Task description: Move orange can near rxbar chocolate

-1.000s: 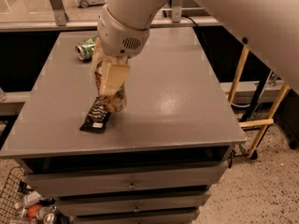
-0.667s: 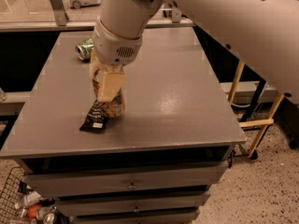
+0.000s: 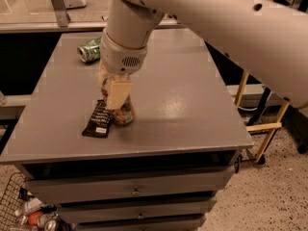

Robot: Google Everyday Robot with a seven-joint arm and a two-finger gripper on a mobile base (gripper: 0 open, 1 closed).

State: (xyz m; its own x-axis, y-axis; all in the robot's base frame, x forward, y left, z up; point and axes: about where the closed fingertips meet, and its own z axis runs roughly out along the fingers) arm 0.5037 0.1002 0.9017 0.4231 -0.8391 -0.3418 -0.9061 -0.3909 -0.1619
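The orange can (image 3: 124,115) stands upright on the grey table (image 3: 183,105), its base touching or almost touching the right edge of the rxbar chocolate (image 3: 98,120), a flat black wrapper lying near the front left. My gripper (image 3: 116,101) comes down from above and is shut on the can. One cream finger (image 3: 117,92) covers the can's upper front, so the can's top is hidden. The white arm fills the upper right of the view.
A green can (image 3: 89,51) lies on its side at the table's back left. Drawers (image 3: 134,191) sit under the table's front edge. A wire basket with clutter (image 3: 24,211) stands on the floor at lower left, and a yellow-legged stand (image 3: 269,124) is at right.
The gripper with the orange can has shifted slightly down and toward the front, staying beside the black wrapper. The wrapper and green can have not moved.
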